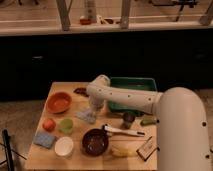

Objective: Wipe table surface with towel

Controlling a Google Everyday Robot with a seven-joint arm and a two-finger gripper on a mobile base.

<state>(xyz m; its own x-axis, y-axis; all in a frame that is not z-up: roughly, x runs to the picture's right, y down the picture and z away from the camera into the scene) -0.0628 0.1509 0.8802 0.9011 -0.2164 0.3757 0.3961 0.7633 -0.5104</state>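
Observation:
A small pale blue-grey towel [86,116] lies crumpled on the wooden table [80,159], left of centre. My gripper [95,106] hangs from the white arm right at the towel's upper right edge, pointing down at it. Whether it touches or holds the towel cannot be told. The arm reaches in from the lower right across the table.
A green tray [132,92] stands at the back right. An orange bowl [59,102], a red fruit [48,124], a green cup [66,125], a blue sponge [45,139], a white bowl [64,146], a dark bowl [95,141], a banana [122,151] and a dark cup [129,119] surround the towel.

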